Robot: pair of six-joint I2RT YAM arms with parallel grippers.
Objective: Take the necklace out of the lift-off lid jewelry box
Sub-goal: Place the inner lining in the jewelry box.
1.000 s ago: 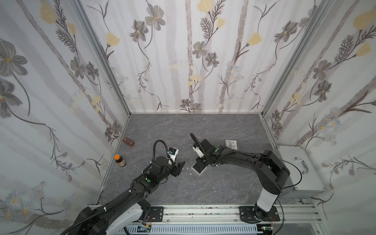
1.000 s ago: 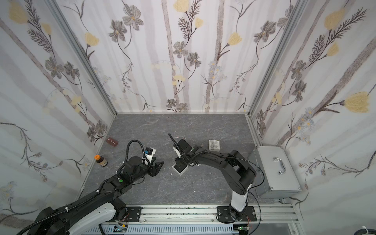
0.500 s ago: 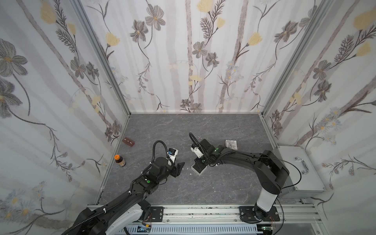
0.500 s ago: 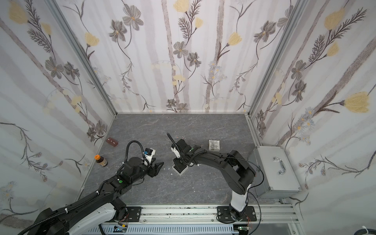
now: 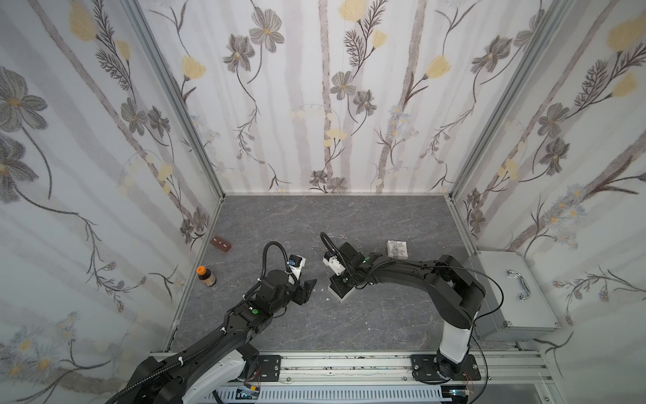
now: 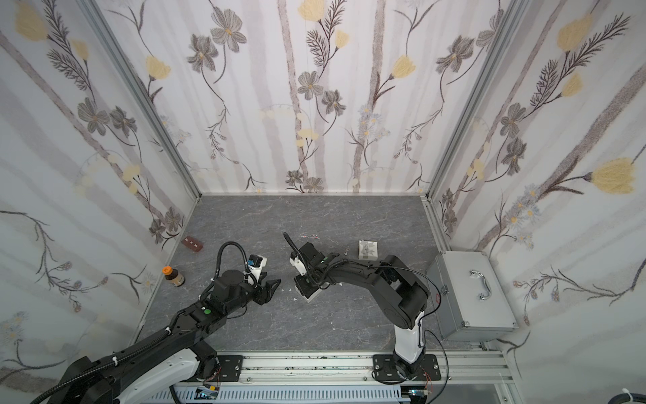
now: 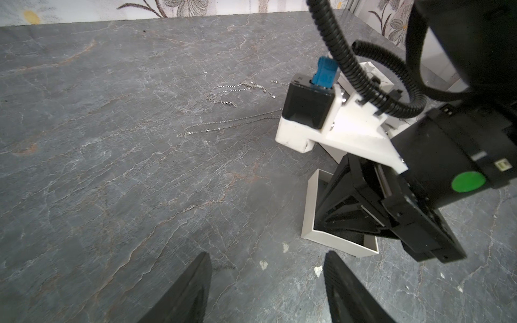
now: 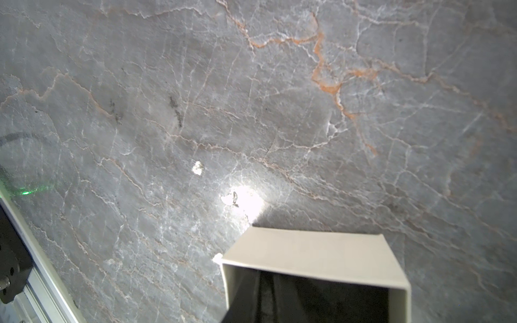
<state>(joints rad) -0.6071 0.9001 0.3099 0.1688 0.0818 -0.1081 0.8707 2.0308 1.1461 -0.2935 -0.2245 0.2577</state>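
Silver necklace (image 7: 223, 123) already out, strewn on the stone floor (image 7: 112, 167) beyond the box (image 7: 335, 243). Inside the box, right gripper (image 5: 344, 281) pinched shut, hold unclear, likely steadying it; left gripper (image 7: 267, 253) spread, empty, poised beside as backup.

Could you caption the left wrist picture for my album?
Silver necklace on the grey table; jaws of the right arm reach inside the open white box.
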